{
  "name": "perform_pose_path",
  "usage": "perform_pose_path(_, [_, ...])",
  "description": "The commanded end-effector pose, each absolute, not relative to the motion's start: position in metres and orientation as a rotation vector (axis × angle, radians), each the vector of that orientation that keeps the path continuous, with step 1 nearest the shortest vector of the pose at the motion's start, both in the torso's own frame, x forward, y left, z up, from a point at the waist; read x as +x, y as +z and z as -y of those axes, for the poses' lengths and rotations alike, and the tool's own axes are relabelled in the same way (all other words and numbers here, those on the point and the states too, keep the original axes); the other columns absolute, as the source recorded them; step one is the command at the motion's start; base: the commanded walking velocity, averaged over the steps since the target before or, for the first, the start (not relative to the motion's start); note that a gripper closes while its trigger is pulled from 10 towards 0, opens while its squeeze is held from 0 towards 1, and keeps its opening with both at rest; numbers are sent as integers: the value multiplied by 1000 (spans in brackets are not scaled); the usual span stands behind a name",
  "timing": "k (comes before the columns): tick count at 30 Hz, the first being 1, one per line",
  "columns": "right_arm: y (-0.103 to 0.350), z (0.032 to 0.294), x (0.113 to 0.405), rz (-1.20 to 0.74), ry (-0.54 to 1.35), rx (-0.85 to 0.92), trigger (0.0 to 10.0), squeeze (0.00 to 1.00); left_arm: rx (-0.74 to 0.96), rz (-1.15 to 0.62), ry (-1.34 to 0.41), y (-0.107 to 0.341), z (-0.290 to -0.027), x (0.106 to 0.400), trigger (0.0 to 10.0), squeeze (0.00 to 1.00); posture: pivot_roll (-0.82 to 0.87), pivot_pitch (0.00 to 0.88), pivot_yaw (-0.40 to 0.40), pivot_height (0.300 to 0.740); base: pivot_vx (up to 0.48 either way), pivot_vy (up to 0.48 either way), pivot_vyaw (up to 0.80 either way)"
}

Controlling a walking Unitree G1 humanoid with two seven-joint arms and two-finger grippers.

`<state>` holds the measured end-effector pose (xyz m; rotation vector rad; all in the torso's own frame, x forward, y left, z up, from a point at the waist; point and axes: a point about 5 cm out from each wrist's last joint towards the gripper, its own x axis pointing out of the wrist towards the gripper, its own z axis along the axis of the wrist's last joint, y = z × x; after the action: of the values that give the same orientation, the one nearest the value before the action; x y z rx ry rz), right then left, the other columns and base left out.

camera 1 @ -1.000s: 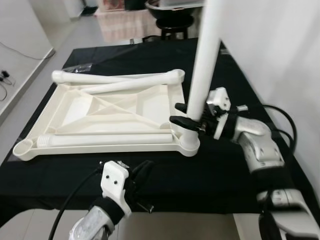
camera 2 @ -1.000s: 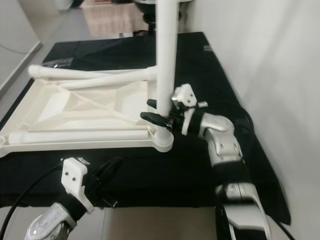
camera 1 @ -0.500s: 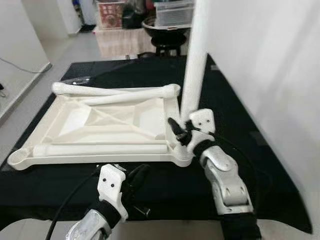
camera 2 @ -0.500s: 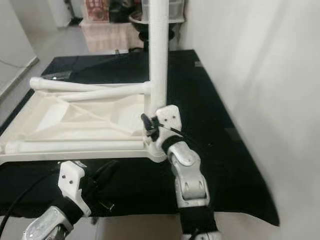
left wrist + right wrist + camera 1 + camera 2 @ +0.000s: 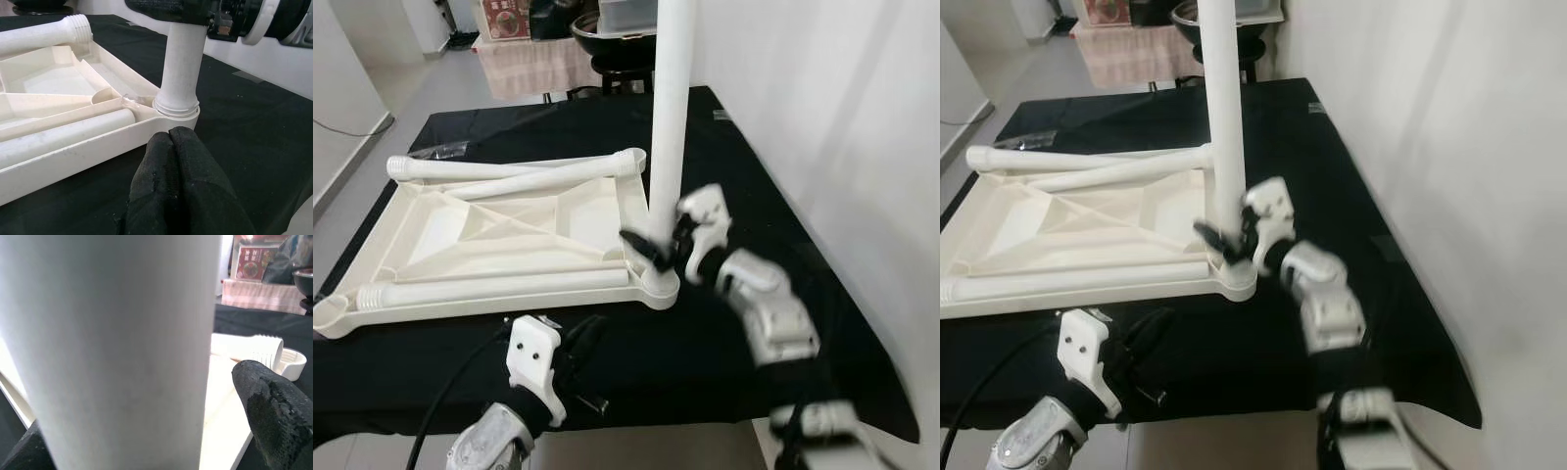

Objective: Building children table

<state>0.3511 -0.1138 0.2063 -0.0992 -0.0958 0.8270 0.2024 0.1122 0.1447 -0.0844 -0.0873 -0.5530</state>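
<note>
The white children's table top (image 5: 509, 220) lies upside down on the black-covered table. One white leg (image 5: 666, 127) stands upright in its near right corner socket (image 5: 658, 286). My right gripper (image 5: 654, 250) is open around that leg just above the socket; the right wrist view has the leg (image 5: 122, 347) close up with one black finger (image 5: 274, 411) beside it. A loose leg (image 5: 499, 286) lies along the near rim, and two more (image 5: 509, 168) lie along the far rim. My left gripper (image 5: 582, 338) hangs shut and holding nothing at the table's front edge, its fingers (image 5: 181, 191) pointing at the socket.
A white wall (image 5: 822, 117) runs close along the right side of the table. The near left corner socket (image 5: 333, 315) holds no leg. Beyond the table stand a black stool with a bowl (image 5: 617, 49) and a cloth-covered stand (image 5: 524, 64).
My right forearm has swung around the upright leg while its gripper is open around it. The head view has shifted. The left gripper has held its place.
</note>
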Motion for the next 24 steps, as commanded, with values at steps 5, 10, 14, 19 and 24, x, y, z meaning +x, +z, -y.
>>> perform_pose_path(5, [210, 108, 347, 71, 1157, -161, 10000, 0, -72, 74, -548, 141, -112, 201, 10000, 0, 35, 104, 31, 740, 0, 0, 0])
perform_pose_path(10, [213, 108, 360, -10, 1273, -168, 7490, 0, -68, 71, -546, 141, -112, 198, 10000, 0, 50, 113, 27, 740, 0, 0, 0])
perform_pose_path(14, [216, 109, 363, -6, 1267, -141, 0, 0, -68, 71, -545, 141, -112, 197, 10000, 0, 53, 115, 26, 740, 0, 0, 0])
perform_pose_path(19, [215, 117, 363, -3, 1274, -143, 0, 0, -68, 70, -544, 141, -111, 197, 10000, 0, 57, 114, 30, 740, 0, 0, 0])
perform_pose_path(24, [205, 135, 356, -5, 1274, -149, 0, 0, -71, 70, -544, 141, -110, 197, 10000, 0, 51, 113, 31, 740, 0, 0, 0])
